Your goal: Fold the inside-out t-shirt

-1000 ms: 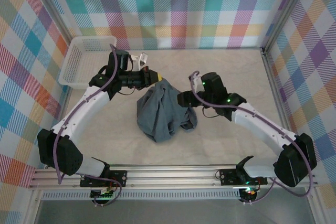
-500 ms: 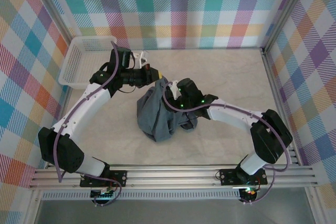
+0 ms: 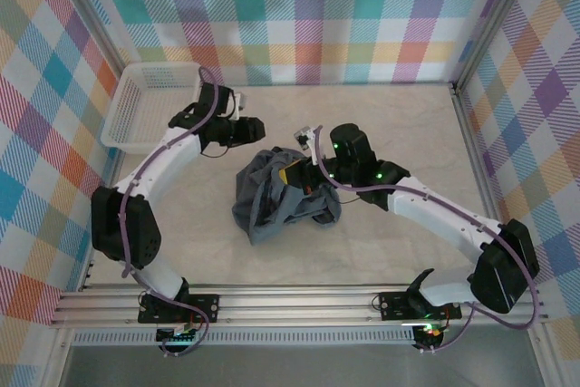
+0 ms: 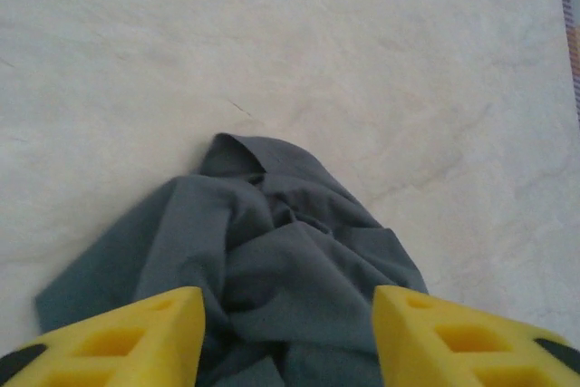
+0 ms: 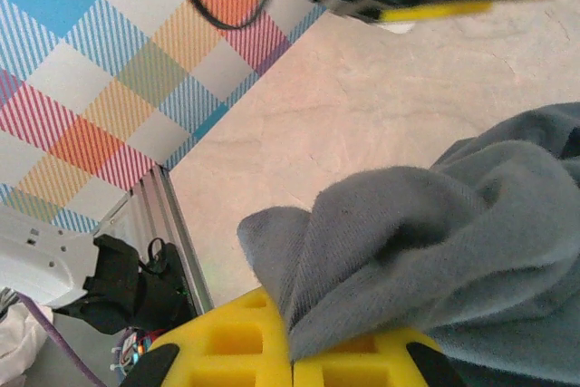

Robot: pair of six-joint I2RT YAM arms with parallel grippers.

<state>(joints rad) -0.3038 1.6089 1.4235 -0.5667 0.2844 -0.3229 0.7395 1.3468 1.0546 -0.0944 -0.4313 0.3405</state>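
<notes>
The inside-out t-shirt (image 3: 272,195) lies as a crumpled dark slate-grey heap in the middle of the table. My right gripper (image 3: 294,173) is at the heap's upper right part, shut on a fold of the fabric. In the right wrist view the yellow pads (image 5: 237,351) pinch that fold of the t-shirt (image 5: 435,242) tight. My left gripper (image 3: 257,130) hangs just behind the heap's far left edge, open and apart from the cloth. In the left wrist view its yellow fingers (image 4: 118,342) stand wide apart over the t-shirt (image 4: 290,260), holding nothing.
A white lattice basket (image 3: 143,104) stands at the far left corner, behind the left arm. Checked walls (image 3: 308,15) enclose the table at back and sides, and a metal rail (image 3: 290,301) runs along the near edge. Bare tabletop (image 3: 426,124) lies to the right.
The left gripper has let go of the shirt's top and drawn back, now open. The right gripper has reached in and shut on a fold. The heap has slumped lower.
</notes>
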